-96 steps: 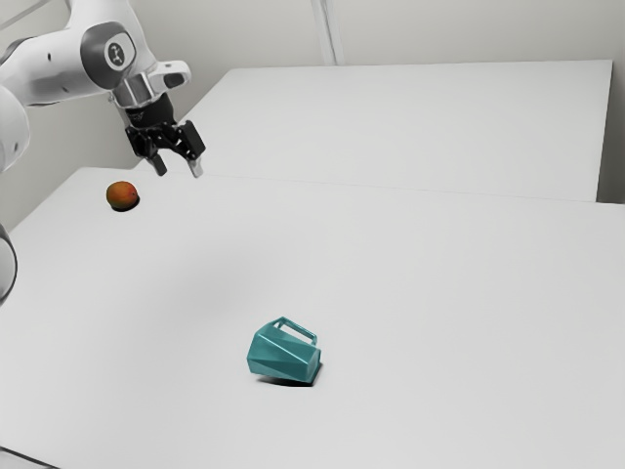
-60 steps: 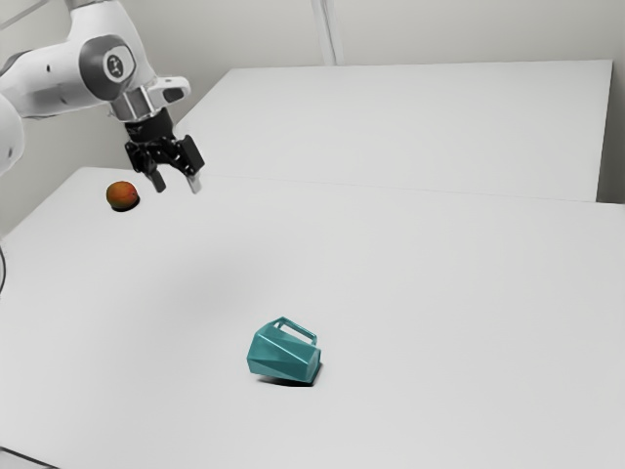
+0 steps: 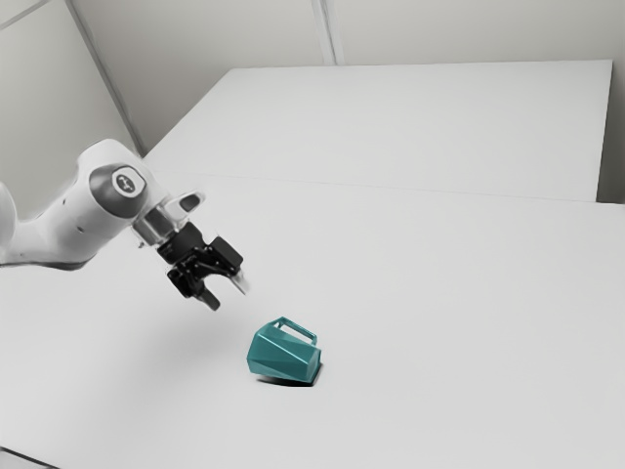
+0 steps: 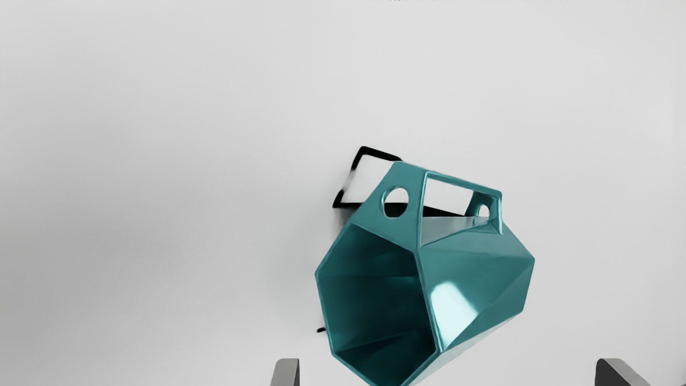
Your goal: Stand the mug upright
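My gripper [image 3: 229, 296] hangs above the table in the exterior view, to the upper left of the teal faceted mug [image 3: 283, 354], with a gap between them. The mug lies on its side, its handle pointing up and away. In the wrist view the mug [image 4: 477, 284] shows its dark open mouth facing the hand and its handle along one side. The fingertips of my gripper [image 4: 447, 372] stand wide apart, and no finger touches the mug.
The white table [image 3: 439, 293] spreads around the mug. Beyond it is another pale flat surface [image 3: 420, 127], with walls behind. A dark line crosses the exterior view's lower left corner.
My arm has come down and toward the exterior view's right, much closer to the mug. The orange-red round fruit is now hidden behind the arm. The mug has not moved.
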You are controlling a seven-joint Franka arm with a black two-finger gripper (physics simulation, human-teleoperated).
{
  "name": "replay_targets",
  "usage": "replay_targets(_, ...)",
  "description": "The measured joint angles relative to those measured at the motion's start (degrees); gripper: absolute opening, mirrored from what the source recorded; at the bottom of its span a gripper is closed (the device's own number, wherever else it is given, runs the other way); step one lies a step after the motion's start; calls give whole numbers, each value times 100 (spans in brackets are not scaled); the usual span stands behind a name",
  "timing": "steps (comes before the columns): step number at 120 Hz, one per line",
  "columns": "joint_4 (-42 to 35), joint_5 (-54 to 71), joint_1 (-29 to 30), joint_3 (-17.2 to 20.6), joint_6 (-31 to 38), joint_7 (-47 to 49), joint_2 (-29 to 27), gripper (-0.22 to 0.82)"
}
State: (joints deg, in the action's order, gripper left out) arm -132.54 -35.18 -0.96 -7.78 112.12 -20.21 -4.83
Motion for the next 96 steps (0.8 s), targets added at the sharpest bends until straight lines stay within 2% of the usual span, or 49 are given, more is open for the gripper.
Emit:
replay_targets(24,-382,-1147,30,73,442,-745,326,60)
replay_targets(62,-604,-2205,308,467,166,-1850,611,60)
replay_targets(80,-741,-2471,142,544,33,-2204,617,60)
replay_targets(85,-761,-2506,65,545,-4,-2286,618,56)
replay_targets(96,-770,-2550,-87,544,-59,-2451,611,31)
